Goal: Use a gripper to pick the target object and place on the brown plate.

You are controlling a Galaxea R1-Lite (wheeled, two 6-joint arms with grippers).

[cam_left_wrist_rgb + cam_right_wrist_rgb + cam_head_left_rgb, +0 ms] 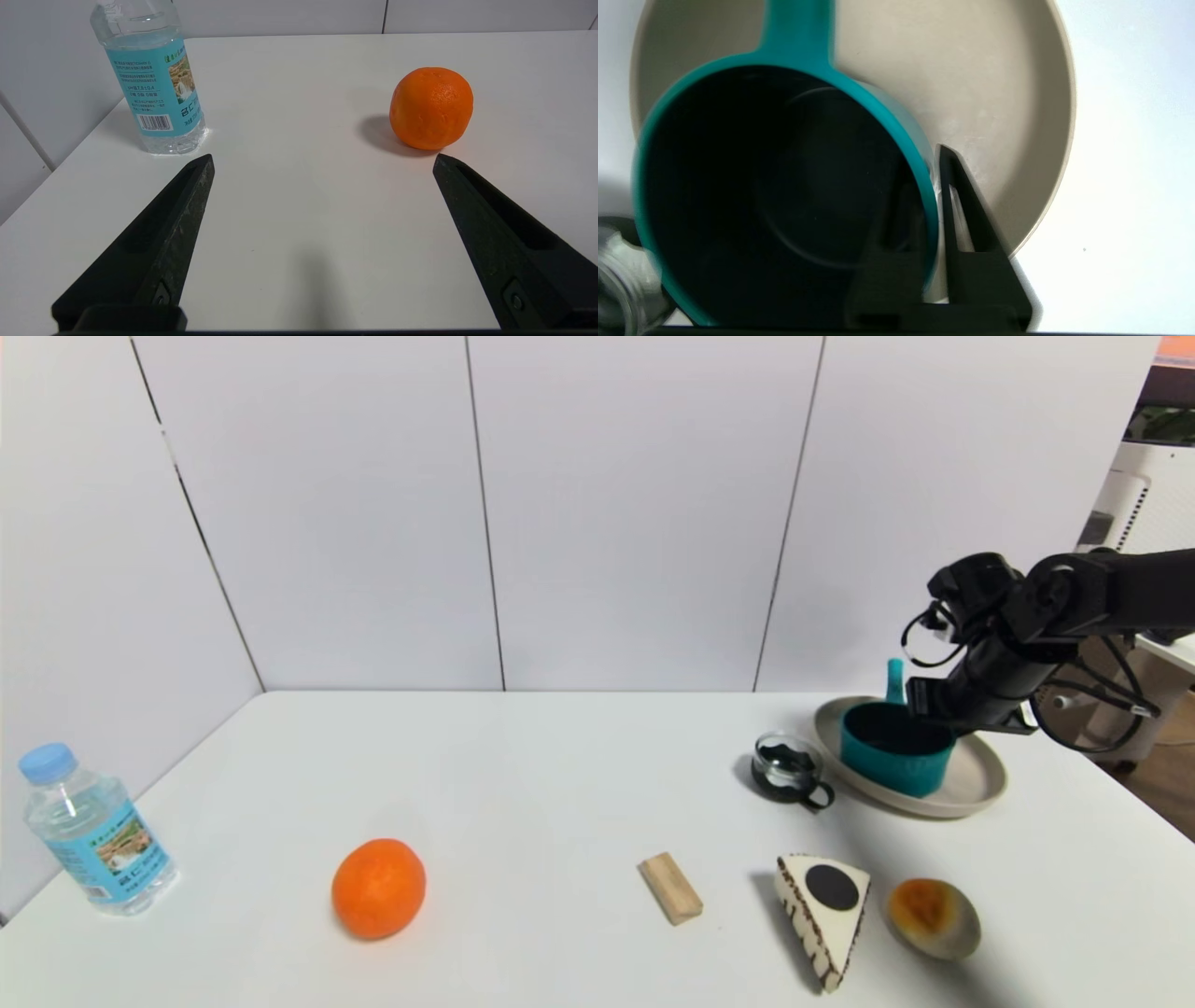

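The teal saucepan (896, 751) with a dark inside is over the brown plate (976, 775) at the table's right; its handle (895, 679) points to the far side. My right gripper (920, 709) reaches in from the right and is shut on the pan's wall. In the right wrist view one finger is inside the saucepan (784, 200) and the other finger (966, 224) is outside, over the plate (994, 93). I cannot tell whether the pan's base touches the plate. My left gripper (322, 158) is open and empty, low over the table's left front.
A small glass cup (789, 767) with a black handle stands just left of the plate. A wooden block (670, 889), a cake slice (822, 915) and a round bun (932, 917) lie in front. An orange (378, 887) and a water bottle (93, 831) are at the left.
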